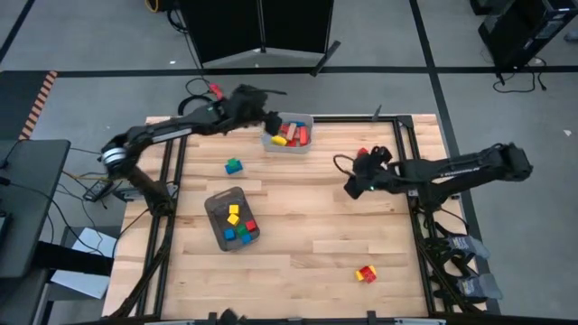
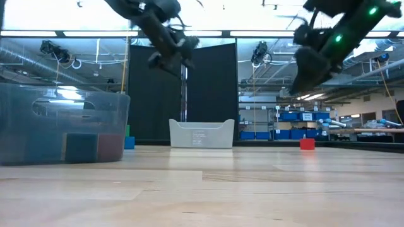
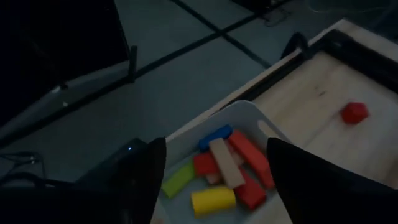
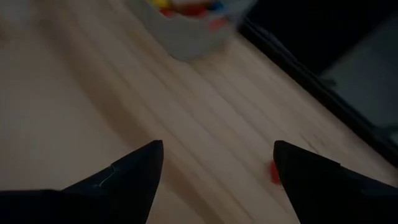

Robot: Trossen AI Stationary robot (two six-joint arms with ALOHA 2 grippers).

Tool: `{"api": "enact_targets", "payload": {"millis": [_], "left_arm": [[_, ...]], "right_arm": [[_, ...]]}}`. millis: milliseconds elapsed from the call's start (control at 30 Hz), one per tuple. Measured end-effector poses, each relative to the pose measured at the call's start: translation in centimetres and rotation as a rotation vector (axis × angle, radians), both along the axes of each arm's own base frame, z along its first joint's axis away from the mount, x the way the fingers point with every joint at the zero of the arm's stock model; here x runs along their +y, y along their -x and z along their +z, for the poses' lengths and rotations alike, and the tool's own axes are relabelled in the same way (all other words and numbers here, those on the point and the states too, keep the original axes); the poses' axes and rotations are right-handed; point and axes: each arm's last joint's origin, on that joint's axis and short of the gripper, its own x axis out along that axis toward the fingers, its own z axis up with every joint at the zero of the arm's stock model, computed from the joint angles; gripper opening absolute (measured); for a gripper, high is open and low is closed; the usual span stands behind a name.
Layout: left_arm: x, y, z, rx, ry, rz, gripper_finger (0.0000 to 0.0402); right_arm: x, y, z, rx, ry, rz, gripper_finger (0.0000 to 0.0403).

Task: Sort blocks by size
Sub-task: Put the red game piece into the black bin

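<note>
Left pincer (image 1: 269, 123) above the light bin (image 1: 303, 144) at the far edge of the bench (image 1: 316, 226) — fingers (image 3: 134, 180) spread wide, nothing between them. Long blocks (image 3: 227, 165) heaped in the bin below: red, yellow, green, blue, plain wood. Right pincer (image 1: 350, 190) raised near a red cube on the right side, fingers (image 4: 124, 180) apart, empty. Small cubes (image 1: 237, 226) in the dark tray (image 1: 215, 203). Loose on the bench: a green-and-blue pair (image 1: 234, 166), a red-and-yellow pair (image 1: 366, 273), one red cube (image 1: 362, 153).
</note>
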Motion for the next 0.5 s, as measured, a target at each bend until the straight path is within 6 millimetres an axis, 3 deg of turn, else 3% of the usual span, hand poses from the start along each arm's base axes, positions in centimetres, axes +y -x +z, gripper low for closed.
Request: {"api": "enact_targets", "payload": {"millis": [200, 367, 500], "left_arm": [[-4.6, 4.3, -0.5, -0.058, 0.014, -0.065, 0.0273], [-8.0, 6.8, -1.5, -0.132, 0.026, -0.115, 0.0272], [-10.1, 8.0, -2.2, -0.159, 0.045, -0.173, 0.0272]], "right_arm": [[-3.9, 0.5, -0.9, 0.129, -0.073, -0.068, 0.0316], [-7.1, 1.7, -1.0, 0.192, -0.121, -0.092, 0.0316], [-8.0, 2.1, -1.2, 0.146, -0.277, -0.036, 0.0316]]}}
